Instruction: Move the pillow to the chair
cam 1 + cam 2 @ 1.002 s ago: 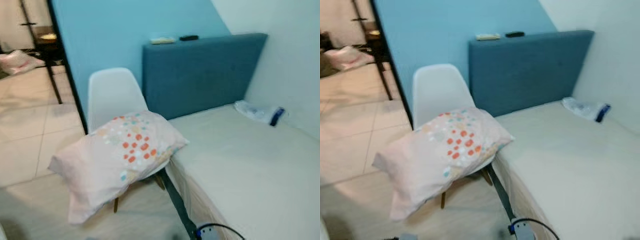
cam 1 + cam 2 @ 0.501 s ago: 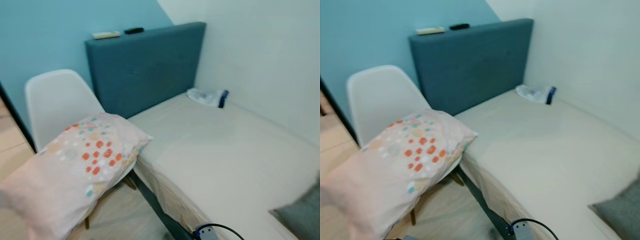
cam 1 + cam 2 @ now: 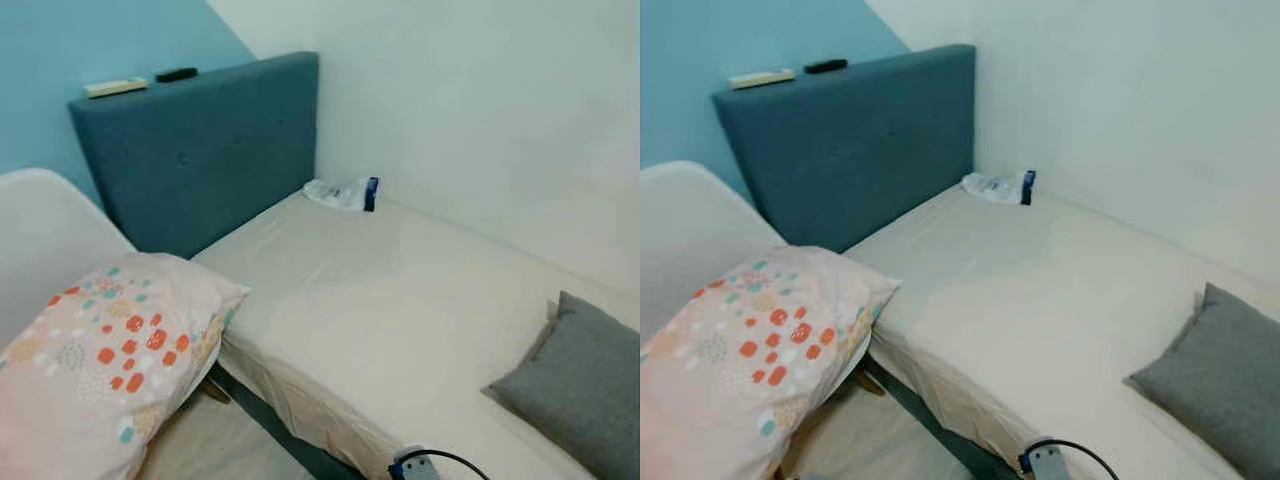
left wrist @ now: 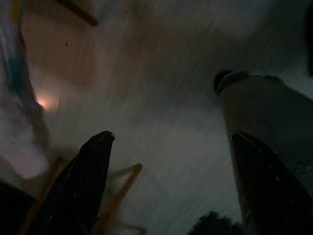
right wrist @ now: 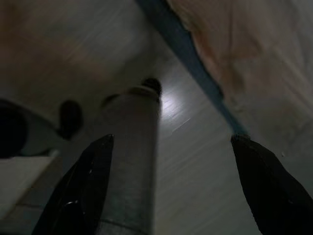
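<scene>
**Pillow on the chair, both grippers hanging empty**

You are looking down at the patterned pillow (image 3: 105, 375), which lies on the seat of the white chair (image 3: 45, 240), its near end cut off by the frame edge. One corner pokes out over the gap toward the bed (image 3: 400, 310); you cannot tell whether it touches the mattress. The pillow hides most of the chair, so you see just the backrest and a bit of wooden leg beneath.

Behind the bed stands the blue headboard (image 3: 200, 150), with two small flat objects on its top edge, too small to identify. A crumpled plastic packet (image 3: 342, 192) lies at the head of the mattress by the wall. A grey cushion (image 3: 580, 385) sits at the near right, partly cropped.

Your left gripper (image 4: 171, 137) hangs over dim, blurred floor, fingers spread wide with nothing between them. Your right gripper (image 5: 172, 139) is likewise released and empty, above the floor beside the bed frame and the robot's own leg.
</scene>
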### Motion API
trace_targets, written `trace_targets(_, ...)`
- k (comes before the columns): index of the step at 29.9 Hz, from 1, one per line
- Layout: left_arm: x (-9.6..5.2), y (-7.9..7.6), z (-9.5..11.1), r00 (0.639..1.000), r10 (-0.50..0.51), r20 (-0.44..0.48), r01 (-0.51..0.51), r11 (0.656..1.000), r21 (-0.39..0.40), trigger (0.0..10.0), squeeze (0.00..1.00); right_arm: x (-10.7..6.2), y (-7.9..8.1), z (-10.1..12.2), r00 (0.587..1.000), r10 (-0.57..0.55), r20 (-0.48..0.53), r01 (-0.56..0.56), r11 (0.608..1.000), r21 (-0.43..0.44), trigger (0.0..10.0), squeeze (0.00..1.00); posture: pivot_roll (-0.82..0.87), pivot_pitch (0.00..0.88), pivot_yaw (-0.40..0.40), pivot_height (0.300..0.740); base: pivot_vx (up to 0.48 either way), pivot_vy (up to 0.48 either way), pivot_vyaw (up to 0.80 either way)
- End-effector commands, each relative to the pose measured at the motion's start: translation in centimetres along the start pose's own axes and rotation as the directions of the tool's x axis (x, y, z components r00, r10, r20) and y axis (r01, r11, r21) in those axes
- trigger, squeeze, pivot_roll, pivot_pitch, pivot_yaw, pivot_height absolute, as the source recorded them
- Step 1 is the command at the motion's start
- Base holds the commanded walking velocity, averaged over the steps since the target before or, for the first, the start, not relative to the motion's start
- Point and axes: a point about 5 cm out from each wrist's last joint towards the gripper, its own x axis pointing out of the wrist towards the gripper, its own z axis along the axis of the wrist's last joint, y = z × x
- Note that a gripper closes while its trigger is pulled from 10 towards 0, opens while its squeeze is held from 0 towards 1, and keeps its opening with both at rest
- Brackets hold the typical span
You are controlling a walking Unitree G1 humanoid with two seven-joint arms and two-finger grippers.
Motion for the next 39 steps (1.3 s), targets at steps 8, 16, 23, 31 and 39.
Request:
trace_targets(8, 0.1, -0.1, 0.7, 1.0, -0.013, 0.013, 0.013, 1.0, 0.008, 10.0, 0.0, -0.1, -0.2, -1.2, 0.999, -0.007, -0.04, 0.006, 1.0, -0.004, 10.0, 0.0, 0.03, 0.0, 0.012, 0.74, 0.0, 0.0, -0.71)
trace_targets(16, 0.1, -0.4, 0.8, 0.999, -0.025, 0.019, 0.025, 1.0, 0.006, 10.0, 0.0, -0.2, -0.3, -1.4, 0.999, -0.011, -0.042, 0.011, 1.0, 0.005, 10.0, 0.0, 0.02, 0.0, 0.014, 0.74, 0.0, 0.0, -0.71)
trace_targets(23, 0.0, -0.4, -0.1, 1.0, -0.028, 0.011, 0.029, 1.0, -0.006, 10.0, 0.0, -0.2, -0.4, -1.5, 0.999, -0.013, -0.044, 0.013, 1.0, 0.006, 10.0, 0.0, 0.02, 0.0, 0.008, 0.74, 0.0, 0.0, -0.71)
trace_targets(31, 0.0, -0.7, -0.1, 0.999, -0.034, 0.016, 0.035, 0.999, -0.012, 10.0, 0.0, -0.2, -0.8, -1.4, 0.999, -0.033, -0.032, 0.034, 0.999, 0.03, 10.0, 0.0, 0.02, 0.0, 0.02, 0.74, 0.0, 0.0, -0.71)
trace_targets(39, 0.0, -0.2, 0.4, 0.998, -0.056, 0.039, 0.056, 0.998, -0.011, 10.0, 0.0, -0.1, -1.3, 0.8, 0.996, -0.067, 0.055, 0.058, 0.988, 0.146, 10.0, 0.0, -0.03, 0.0, 0.065, 0.74, 0.0, 0.0, -0.71)
